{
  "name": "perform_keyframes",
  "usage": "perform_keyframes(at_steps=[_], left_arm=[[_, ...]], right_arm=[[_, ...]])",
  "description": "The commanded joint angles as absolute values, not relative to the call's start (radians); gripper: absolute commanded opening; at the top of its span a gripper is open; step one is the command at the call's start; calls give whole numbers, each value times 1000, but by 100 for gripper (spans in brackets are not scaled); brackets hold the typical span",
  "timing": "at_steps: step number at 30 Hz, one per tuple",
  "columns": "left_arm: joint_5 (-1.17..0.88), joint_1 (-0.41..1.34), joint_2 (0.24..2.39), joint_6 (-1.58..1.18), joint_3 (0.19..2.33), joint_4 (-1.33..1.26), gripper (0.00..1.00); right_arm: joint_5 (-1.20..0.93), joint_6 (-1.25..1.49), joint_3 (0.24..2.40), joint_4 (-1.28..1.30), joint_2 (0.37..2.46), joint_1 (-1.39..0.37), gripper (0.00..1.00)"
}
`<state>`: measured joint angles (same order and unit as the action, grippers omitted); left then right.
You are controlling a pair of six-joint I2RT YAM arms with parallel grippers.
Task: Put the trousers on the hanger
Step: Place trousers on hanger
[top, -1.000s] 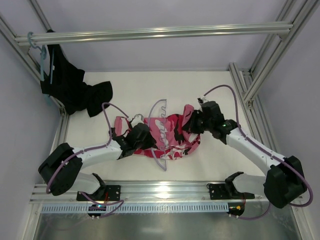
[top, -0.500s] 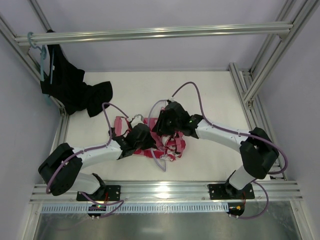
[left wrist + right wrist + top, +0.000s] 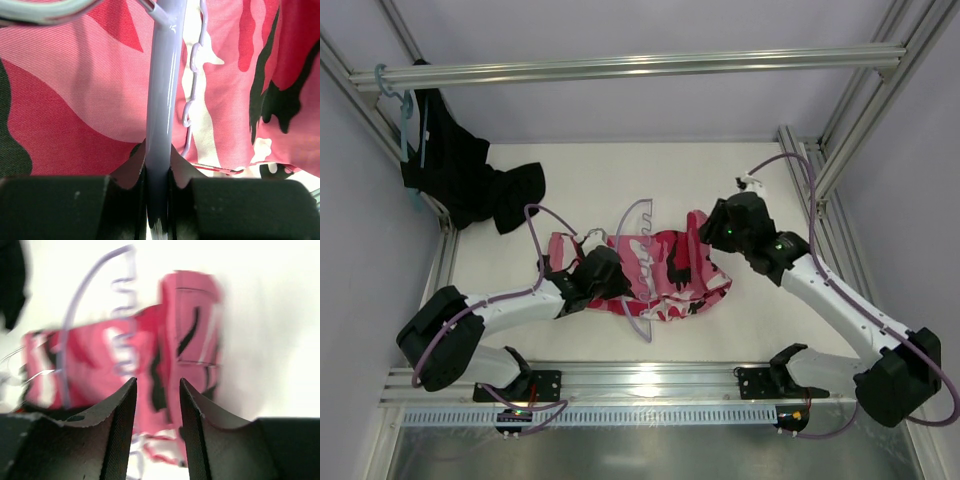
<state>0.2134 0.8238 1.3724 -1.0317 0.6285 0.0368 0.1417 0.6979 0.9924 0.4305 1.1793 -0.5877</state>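
Note:
The camouflage trousers [image 3: 670,272] lie crumpled in the middle of the table. The pale lilac hanger [image 3: 632,212] lies across them, hook toward the left. My left gripper [image 3: 616,274] rests on the trousers' left part, shut on the hanger. In the left wrist view the hanger's bar [image 3: 163,95] runs straight up from between the closed jaws of the left gripper [image 3: 159,200], with the trousers [image 3: 75,105] beneath. My right gripper [image 3: 716,236] hovers by the trousers' right edge. Seen from its wrist, the right gripper [image 3: 157,390] is open and empty above the blurred trousers [image 3: 187,335] and hanger [image 3: 82,300].
A plain black garment [image 3: 465,175] hangs from a teal hanger [image 3: 398,105] on the aluminium rail [image 3: 640,65] at the back left. Frame posts [image 3: 810,170] line the table's right side.
My right gripper swung left over the hanger, then came back to the right and rose, opening and releasing the fabric. The trousers now spread further right. The left arm stayed still.

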Motion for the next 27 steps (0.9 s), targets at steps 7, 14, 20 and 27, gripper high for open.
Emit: perform_keyframes(at_steps=[7, 14, 20, 27], left_arm=[[252, 828, 1362, -1006, 683, 54, 0], [247, 828, 1384, -1009, 684, 49, 0], [244, 828, 1397, -1006, 676, 35, 0], [261, 828, 1399, -1002, 684, 57, 0]], right_arm=[[14, 555, 669, 437, 1034, -252, 66], [-121, 549, 651, 520, 969, -112, 83], [-353, 650, 422, 353, 971, -20, 92], [-413, 654, 316, 253, 994, 38, 78]])
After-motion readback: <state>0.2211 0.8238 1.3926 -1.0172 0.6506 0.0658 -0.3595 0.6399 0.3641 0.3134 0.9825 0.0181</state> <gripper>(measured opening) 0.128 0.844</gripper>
